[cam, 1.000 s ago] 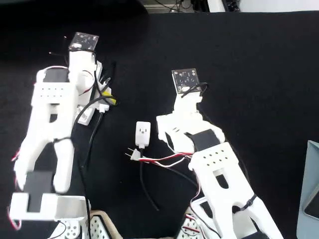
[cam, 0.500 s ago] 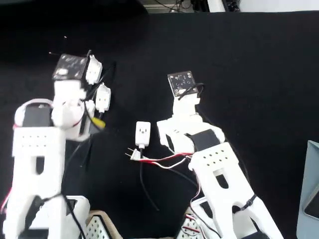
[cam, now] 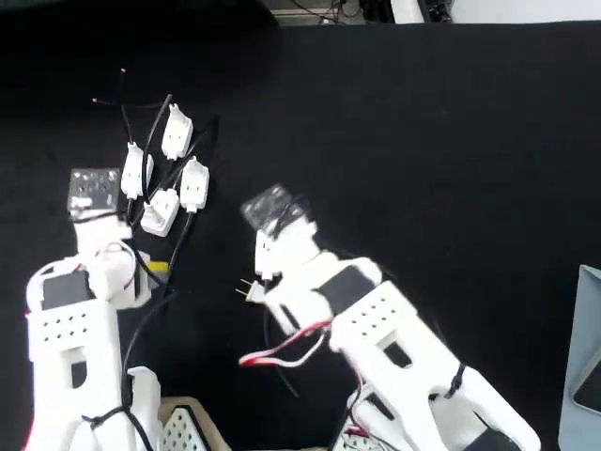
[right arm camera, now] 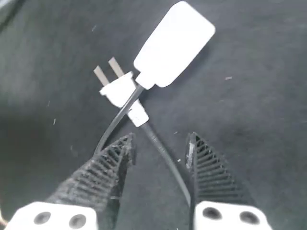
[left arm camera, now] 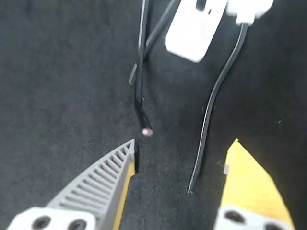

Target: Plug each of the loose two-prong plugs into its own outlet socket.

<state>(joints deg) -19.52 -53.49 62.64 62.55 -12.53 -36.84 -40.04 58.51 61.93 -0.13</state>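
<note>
A loose white two-prong plug (right arm camera: 115, 87) lies on the black cloth, prongs bare, right beside a lone white outlet socket (right arm camera: 175, 45). My right gripper (right arm camera: 158, 143) hangs open just short of them, its black fingers on either side of the plug's black cord (right arm camera: 163, 153). From above, the plug (cam: 249, 291) peeks out beside the right arm (cam: 310, 272), which partly covers the socket. Several white sockets and plugs (cam: 161, 169) cluster at the far left. My left gripper (left arm camera: 183, 143) is open above the cloth, short of a white socket (left arm camera: 194, 28) and its cords.
Black cords (cam: 174, 254) trail from the cluster toward the left arm's base (cam: 75, 329). Red and white arm wires (cam: 282, 352) loop near the front. A grey-blue container (cam: 584, 357) stands at the right edge. The back and right of the cloth are bare.
The left arm drew back toward the front, uncovering the cluster of sockets and plugs. The right arm swung left and now hangs over the lone socket and loose plug.
</note>
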